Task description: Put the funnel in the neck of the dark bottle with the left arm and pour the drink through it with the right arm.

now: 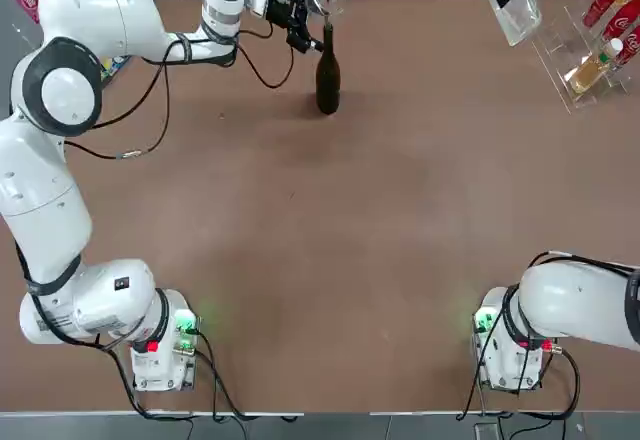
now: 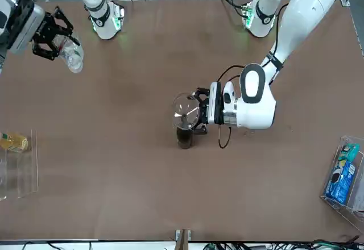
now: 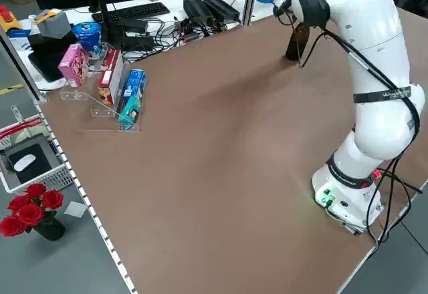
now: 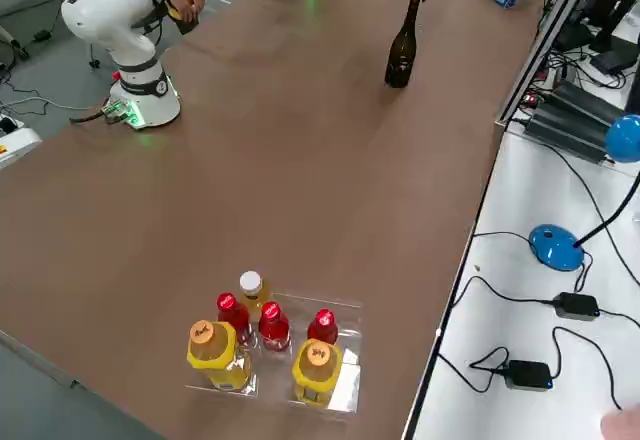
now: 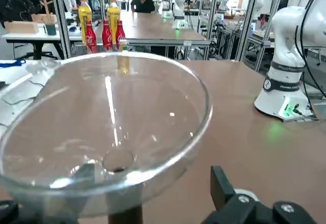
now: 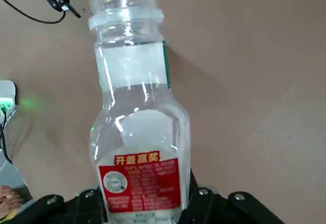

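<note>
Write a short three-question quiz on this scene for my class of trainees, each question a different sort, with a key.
1. Multiple choice: What does the right gripper hold?
A) A red bottle
B) The clear plastic bottle
C) The funnel

2. True or false: The left gripper, up at the funnel, is closed tight with its jaws together.

3. Fill in the missing word: The funnel sits at the top of the tall, ____ glass bottle, which stands upright on the table.

Key: 1. B; 2. False, its jaws stand wide apart; 3. dark
</note>
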Controlling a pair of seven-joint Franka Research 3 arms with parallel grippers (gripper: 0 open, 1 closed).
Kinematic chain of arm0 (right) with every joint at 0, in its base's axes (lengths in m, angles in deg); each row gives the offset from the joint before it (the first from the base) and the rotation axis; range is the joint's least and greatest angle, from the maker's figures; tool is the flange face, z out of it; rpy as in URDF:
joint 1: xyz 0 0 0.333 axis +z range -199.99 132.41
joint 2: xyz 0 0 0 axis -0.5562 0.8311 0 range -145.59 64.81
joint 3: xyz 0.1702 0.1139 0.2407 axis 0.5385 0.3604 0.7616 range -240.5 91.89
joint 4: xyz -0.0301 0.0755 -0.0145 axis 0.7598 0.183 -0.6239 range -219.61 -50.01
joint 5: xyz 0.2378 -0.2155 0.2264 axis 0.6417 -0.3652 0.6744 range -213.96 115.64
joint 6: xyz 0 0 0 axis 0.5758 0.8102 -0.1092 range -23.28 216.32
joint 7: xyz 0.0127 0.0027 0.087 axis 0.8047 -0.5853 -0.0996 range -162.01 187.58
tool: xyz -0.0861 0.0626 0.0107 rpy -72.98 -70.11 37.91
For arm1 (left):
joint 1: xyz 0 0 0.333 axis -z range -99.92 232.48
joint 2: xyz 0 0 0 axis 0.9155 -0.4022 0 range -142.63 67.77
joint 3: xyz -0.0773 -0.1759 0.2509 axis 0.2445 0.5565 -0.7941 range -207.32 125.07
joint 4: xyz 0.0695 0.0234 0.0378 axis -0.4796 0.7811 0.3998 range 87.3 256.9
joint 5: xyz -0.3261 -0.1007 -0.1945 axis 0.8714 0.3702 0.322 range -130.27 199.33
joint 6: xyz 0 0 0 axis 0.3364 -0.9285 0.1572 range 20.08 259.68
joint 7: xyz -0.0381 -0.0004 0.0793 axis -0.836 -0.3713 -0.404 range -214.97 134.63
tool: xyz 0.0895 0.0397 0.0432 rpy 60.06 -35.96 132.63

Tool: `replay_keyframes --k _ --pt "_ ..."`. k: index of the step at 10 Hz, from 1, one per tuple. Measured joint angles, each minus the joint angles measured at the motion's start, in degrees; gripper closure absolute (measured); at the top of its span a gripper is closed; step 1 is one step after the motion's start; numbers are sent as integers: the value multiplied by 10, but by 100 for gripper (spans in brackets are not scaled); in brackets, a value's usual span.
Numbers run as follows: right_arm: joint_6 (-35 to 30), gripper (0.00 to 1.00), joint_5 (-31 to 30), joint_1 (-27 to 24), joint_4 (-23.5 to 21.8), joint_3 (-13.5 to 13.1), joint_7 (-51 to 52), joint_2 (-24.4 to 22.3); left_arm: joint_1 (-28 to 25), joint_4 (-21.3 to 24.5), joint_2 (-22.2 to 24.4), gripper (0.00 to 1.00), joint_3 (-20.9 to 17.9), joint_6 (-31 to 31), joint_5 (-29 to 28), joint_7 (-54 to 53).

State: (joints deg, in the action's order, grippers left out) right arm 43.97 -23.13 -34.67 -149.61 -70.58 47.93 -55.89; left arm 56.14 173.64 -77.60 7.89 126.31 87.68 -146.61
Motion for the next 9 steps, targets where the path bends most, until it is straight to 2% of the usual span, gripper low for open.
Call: replay_keyframes --k 5,9 --pt "19 47 -3 0 0 24 -45 0 3 -1 -1 4 1 0 44 -38" --pt "36 47 -4 0 0 49 -84 0 4 -2 -1 16 2 0 45 -47"
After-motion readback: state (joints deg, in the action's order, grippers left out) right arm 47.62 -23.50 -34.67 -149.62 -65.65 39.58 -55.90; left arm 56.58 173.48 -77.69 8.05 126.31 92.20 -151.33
